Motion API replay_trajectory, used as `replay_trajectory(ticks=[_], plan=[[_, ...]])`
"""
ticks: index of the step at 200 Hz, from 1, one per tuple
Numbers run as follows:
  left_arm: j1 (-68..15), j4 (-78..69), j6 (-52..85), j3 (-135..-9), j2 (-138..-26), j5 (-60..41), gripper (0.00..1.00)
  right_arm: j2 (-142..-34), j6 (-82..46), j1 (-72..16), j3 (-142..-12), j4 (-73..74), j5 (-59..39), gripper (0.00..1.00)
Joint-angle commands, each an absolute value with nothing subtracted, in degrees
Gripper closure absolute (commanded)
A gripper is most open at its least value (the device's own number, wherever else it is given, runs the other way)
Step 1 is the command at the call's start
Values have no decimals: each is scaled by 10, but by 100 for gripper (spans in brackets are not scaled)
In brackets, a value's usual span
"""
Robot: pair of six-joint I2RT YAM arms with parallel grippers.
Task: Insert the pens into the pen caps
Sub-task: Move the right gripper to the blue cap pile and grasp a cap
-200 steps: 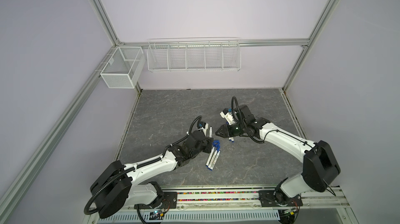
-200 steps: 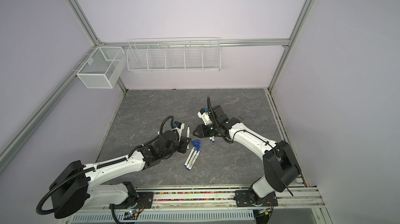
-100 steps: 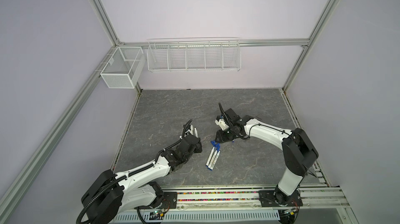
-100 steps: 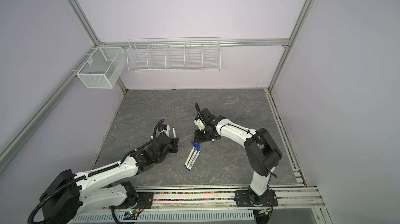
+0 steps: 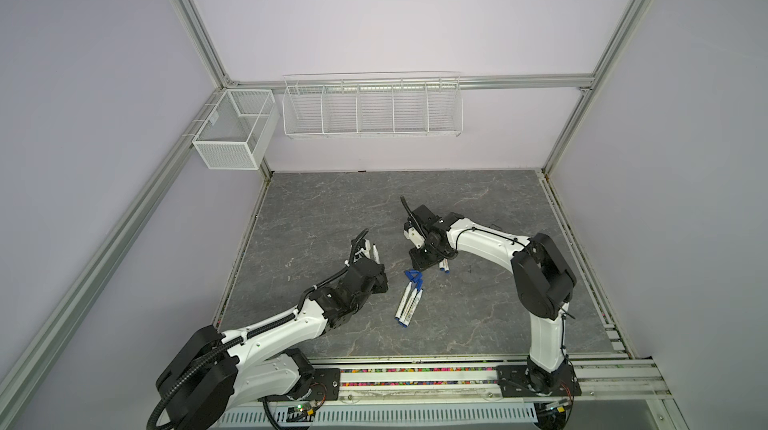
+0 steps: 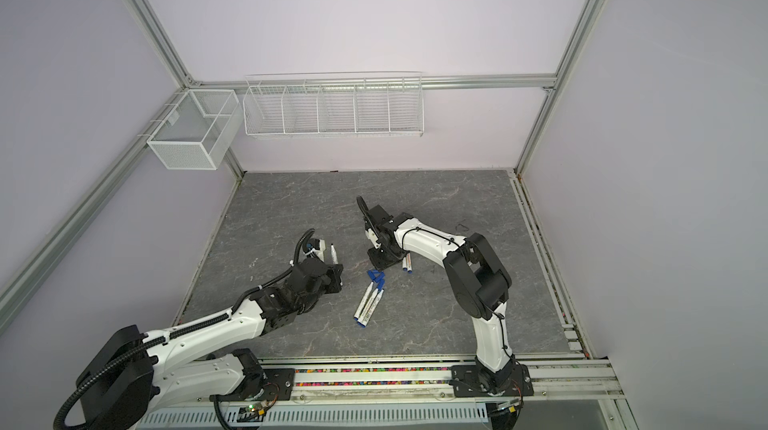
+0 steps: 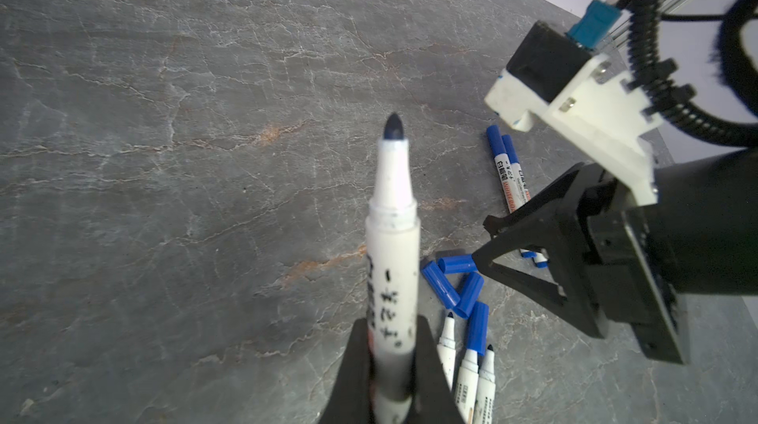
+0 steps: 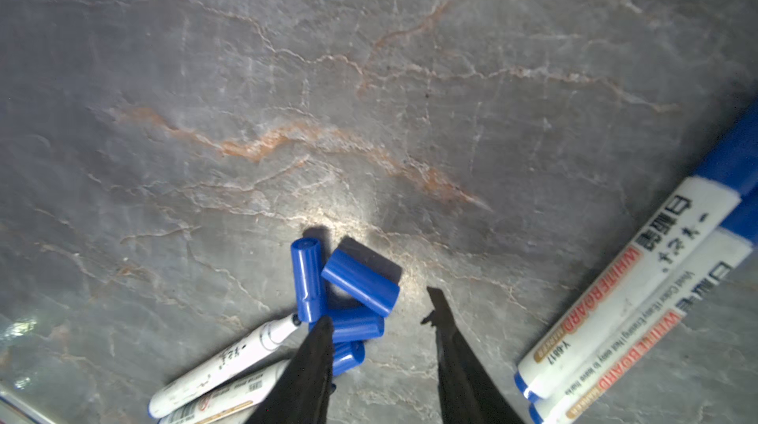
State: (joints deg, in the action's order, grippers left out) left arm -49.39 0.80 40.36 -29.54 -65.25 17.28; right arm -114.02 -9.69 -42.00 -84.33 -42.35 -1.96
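My left gripper (image 7: 391, 329) is shut on an uncapped white pen (image 7: 391, 237), whose dark tip points away from the wrist. In both top views this held pen (image 5: 375, 255) (image 6: 333, 254) stands left of the pile. Several loose blue pen caps (image 8: 361, 280) (image 5: 414, 278) lie heaped mid-table. My right gripper (image 8: 379, 306) (image 5: 422, 267) is low over the heap and open. One finger (image 8: 316, 352) overlaps a cap (image 8: 356, 325), and nothing is gripped. Three uncapped pens (image 5: 409, 303) (image 7: 471, 377) lie side by side just nearer than the caps.
Two capped pens (image 8: 635, 286) (image 5: 444, 269) lie together beside my right gripper. The grey stone-look tabletop (image 5: 332, 215) is bare elsewhere. Wire baskets (image 5: 372, 109) hang on the back wall and a mesh box (image 5: 232, 132) hangs at the left corner.
My left gripper has drawn back to the left with its pen. My right gripper has come down and nearer, to the heap of caps, its elbow now raised. My right arm swung left in the last half second.
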Motion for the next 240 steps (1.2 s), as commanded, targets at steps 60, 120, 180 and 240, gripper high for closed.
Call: replay_trajectory(ticks=[60, 120, 180, 240], plan=[[-484, 10, 418, -294, -670, 156, 100, -1175, -47, -441, -866, -456, 15, 57], [-483, 14, 415, -300, -676, 150, 100, -1196, -44, -445, -878, -454, 36, 57], [-483, 14, 412, -305, -685, 143, 100, -1218, -35, -447, -903, -457, 68, 57], [-483, 11, 406, -310, -691, 134, 100, -1224, -34, -449, -902, -441, 60, 68]])
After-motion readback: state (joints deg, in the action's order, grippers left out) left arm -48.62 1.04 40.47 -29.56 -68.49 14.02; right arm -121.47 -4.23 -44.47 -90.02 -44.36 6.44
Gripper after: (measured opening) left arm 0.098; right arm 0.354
